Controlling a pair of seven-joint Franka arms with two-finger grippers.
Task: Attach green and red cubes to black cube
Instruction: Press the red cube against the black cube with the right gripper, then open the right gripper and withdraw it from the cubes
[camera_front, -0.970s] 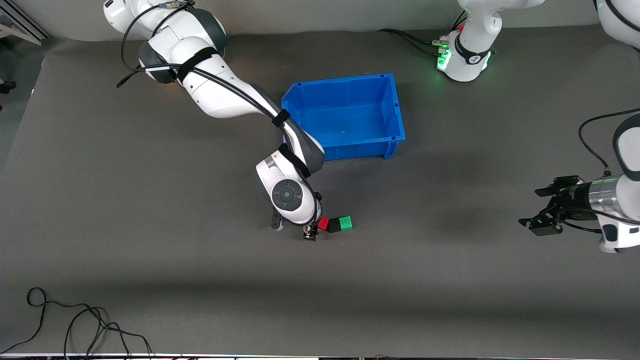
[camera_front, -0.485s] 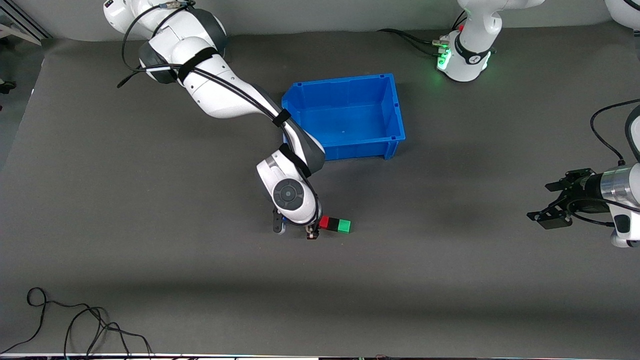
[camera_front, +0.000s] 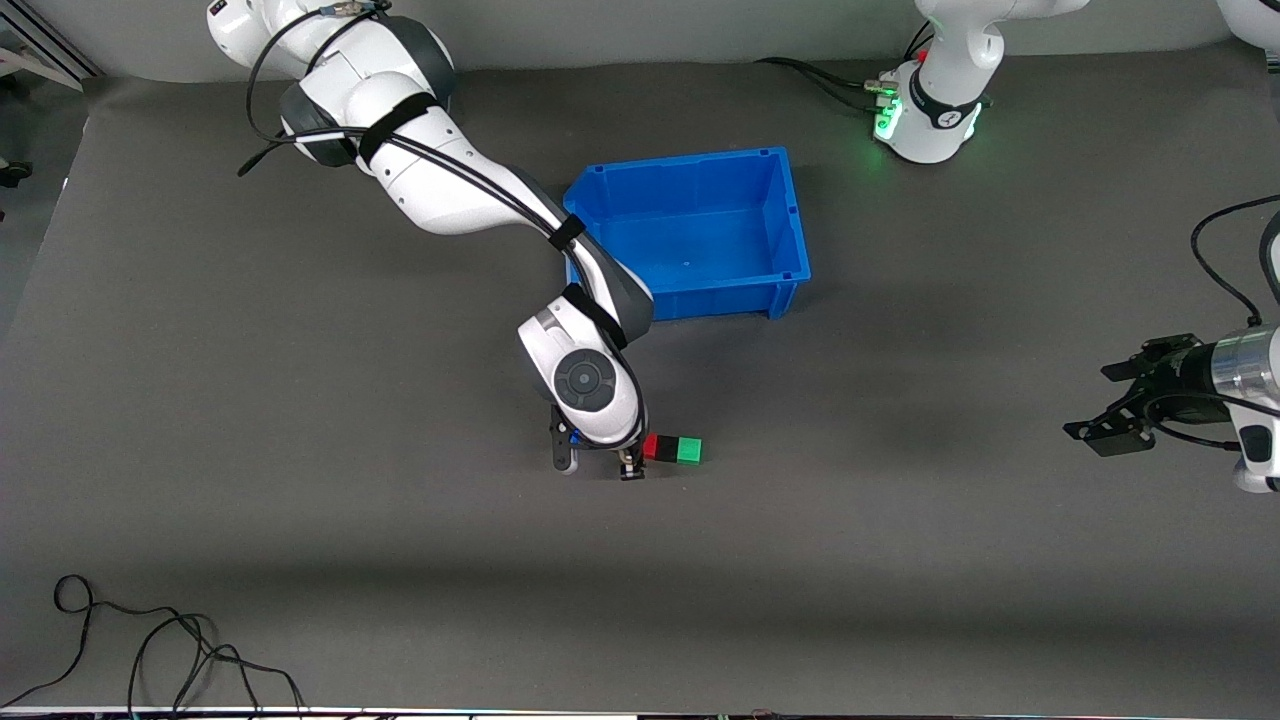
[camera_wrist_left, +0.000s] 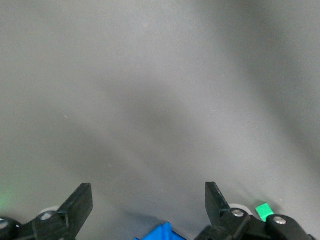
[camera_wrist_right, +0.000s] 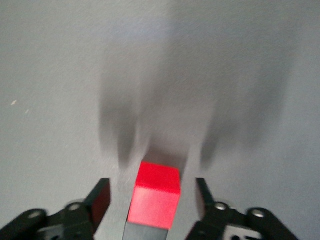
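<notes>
- Cubes are seen in a short row on the grey table (camera_front: 300, 560), nearer to the front camera than the blue bin (camera_front: 781, 283): the red cube (camera_front: 652, 446) toward the right arm's end, the green cube (camera_front: 689, 449) toward the left arm's end, and the black cube (camera_front: 669, 448) between them, touching both.
- The row is shown lying flat on the table and well apart from the bin.
- The right hand (camera_front: 597, 464) is lowered close to the table just beside the red end of the row; its fingers are spread apart and nothing is gripped.
- In the right wrist view the red cube (camera_wrist_right: 154, 194) is seen in the gap of the right hand (camera_wrist_right: 152, 202), with clear space between the cube and each finger (the black cube is partly visible at the bottom edge, the green cube is not visible from that angle).
- The left hand (camera_front: 1103, 415) is over bare table at the left arm's end, well apart from the cubes, and the left arm is still drawing back.
- In the left wrist view the left hand (camera_wrist_left: 148, 200) is shown with its fingers wide apart and nothing between them; a corner of the bin and the green cube (camera_wrist_left: 263, 210) are caught at the edge of that picture.
</notes>
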